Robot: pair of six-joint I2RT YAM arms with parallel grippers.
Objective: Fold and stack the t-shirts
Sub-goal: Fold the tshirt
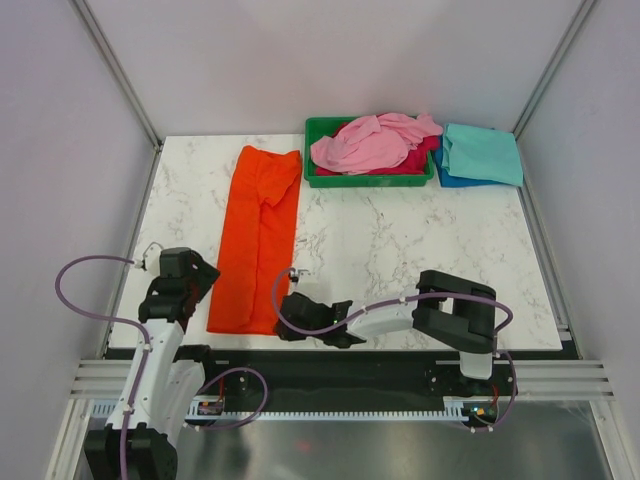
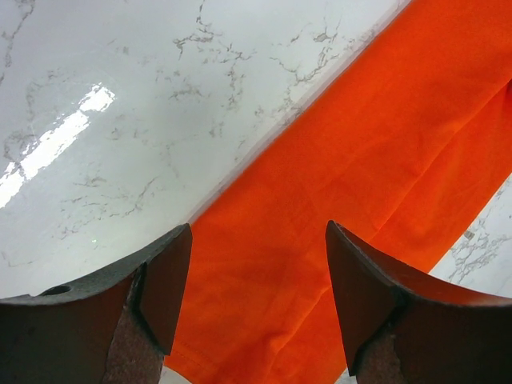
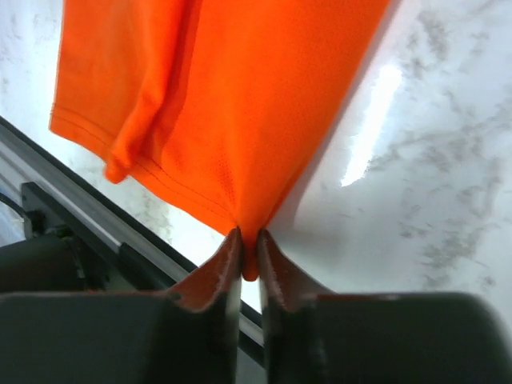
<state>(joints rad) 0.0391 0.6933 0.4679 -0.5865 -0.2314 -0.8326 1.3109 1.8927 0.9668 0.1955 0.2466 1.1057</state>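
A bright orange t-shirt lies folded into a long strip on the left half of the marble table. My right gripper is shut on its near right corner; the wrist view shows the hem of the orange t-shirt pinched between the jaws of my right gripper. My left gripper is open and empty just above the strip's near left edge, with the orange t-shirt showing between the jaws of my left gripper. A light pink t-shirt lies crumpled over a magenta one. A folded teal t-shirt lies on a blue one.
A green plastic tray at the back centre holds the pink and magenta shirts. The teal and blue stack lies right of it. A metal rail runs along the table's near edge. Grey walls enclose the table.
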